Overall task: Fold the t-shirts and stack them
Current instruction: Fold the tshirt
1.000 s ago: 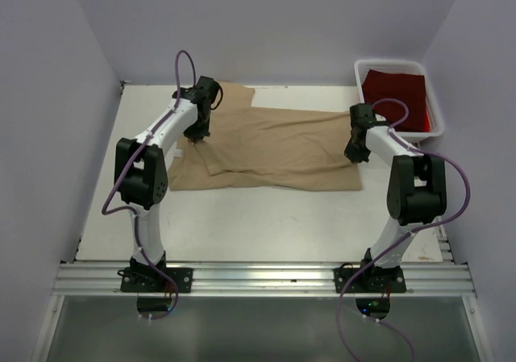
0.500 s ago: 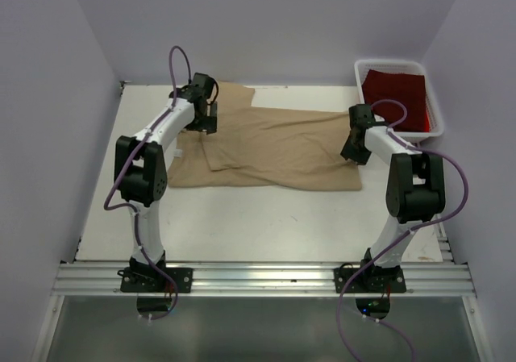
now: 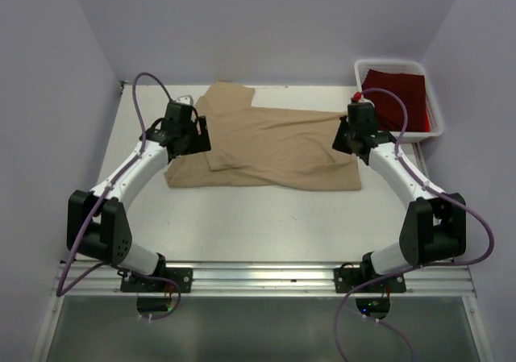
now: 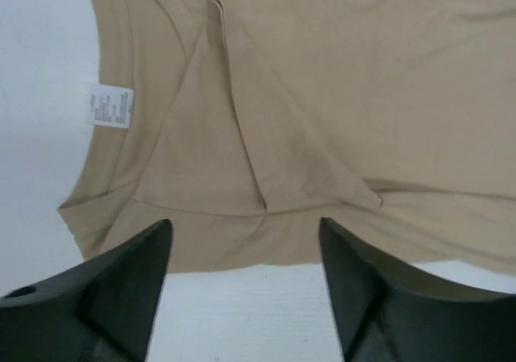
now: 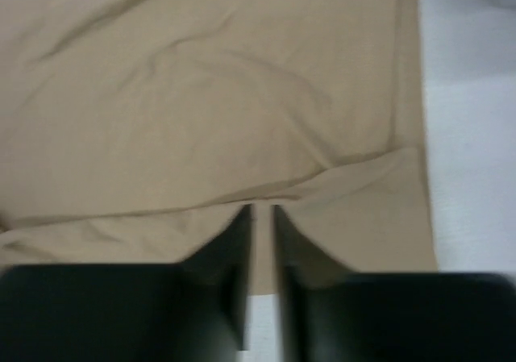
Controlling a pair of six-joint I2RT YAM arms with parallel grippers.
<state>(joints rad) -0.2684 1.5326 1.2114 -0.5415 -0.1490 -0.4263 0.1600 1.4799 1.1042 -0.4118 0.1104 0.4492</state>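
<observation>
Tan t-shirt (image 3: 274, 148) spread across the far half of the worktop (image 3: 266, 217), rumpled, one sleeve pointing to the back wall, a triangular flap (image 4: 201, 152) folded over near the neck. Small white neck label (image 4: 110, 106) on show beside the collar edge.

Left gripper (image 4: 242, 241) hanging over the near-left edge of that shirt, jaws wide apart, nothing between them (bare worktop just below the fingertips in the wrist view). Right gripper (image 5: 262, 210) at the shirt's right edge, fingers drawn almost together with only a thin slit left; hard to tell whether any cloth is nipped there.

Dark red t-shirt (image 3: 399, 96) lying in the white bin (image 3: 387, 61) at the far right corner, apart from the tan one and close behind the right arm's wrist. Purple cables (image 3: 137, 108) looping off both arms, one arching above the worktop's left side.
</observation>
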